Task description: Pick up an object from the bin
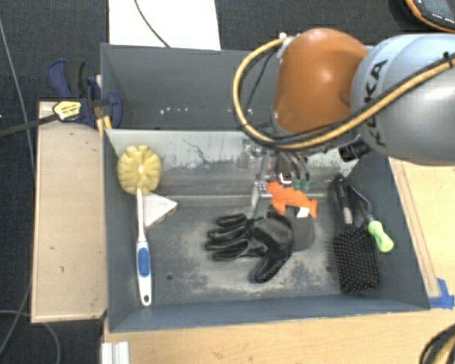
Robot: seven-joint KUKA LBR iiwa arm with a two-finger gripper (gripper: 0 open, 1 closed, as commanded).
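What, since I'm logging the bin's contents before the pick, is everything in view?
dish brush: one, yellow head, white handle with blue grip, bin's left side
triangular piece: one, white, beside the dish brush's handle
glove: one, black, middle of the floor
orange thing: one, orange, at the glove's far edge
hairbrush: one, black, right side
green piece: one, green, beside the hairbrush
bin: one, grey
gripper: one, metal, over the orange thing
arm: one, silver, orange cover, from the right
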